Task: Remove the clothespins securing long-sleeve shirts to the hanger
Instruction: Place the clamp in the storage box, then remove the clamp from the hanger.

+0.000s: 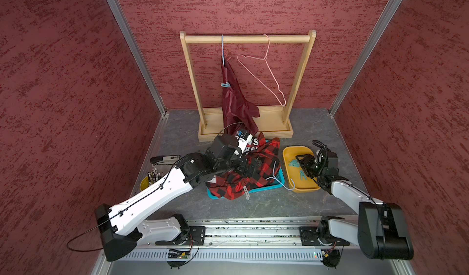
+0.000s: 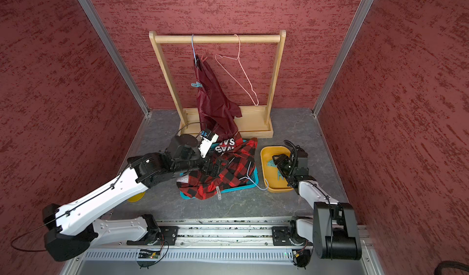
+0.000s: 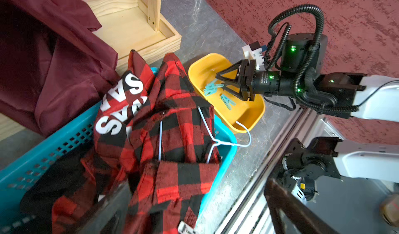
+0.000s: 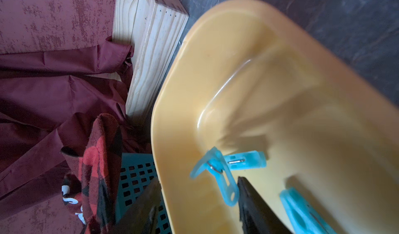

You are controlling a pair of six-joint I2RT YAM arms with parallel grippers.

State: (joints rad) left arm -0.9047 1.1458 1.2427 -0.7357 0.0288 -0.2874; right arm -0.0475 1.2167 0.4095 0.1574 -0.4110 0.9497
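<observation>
The maroon satin shirt (image 1: 234,101) hangs from a blue hanger (image 1: 222,48) on the wooden rack, and a teal clothespin (image 1: 225,84) is clipped on its edge. The red-and-black plaid shirt (image 1: 250,178) lies heaped in a teal basket (image 3: 54,135) with a pale wire hanger (image 3: 213,140) in it and black cloth (image 3: 54,179) underneath. My left gripper (image 1: 250,166) is open high above the plaid. My right gripper (image 4: 197,207) is open inside the yellow tray (image 4: 172,92). A loose teal clothespin (image 4: 218,174) lies against one finger, with others (image 3: 227,101) on the tray floor.
An empty pink hanger (image 1: 264,75) hangs on the wooden rack (image 1: 247,39), whose base stands behind the basket. A yellow cup of pens and a black stapler-like tool (image 1: 165,158) sit at the left. Red walls close three sides.
</observation>
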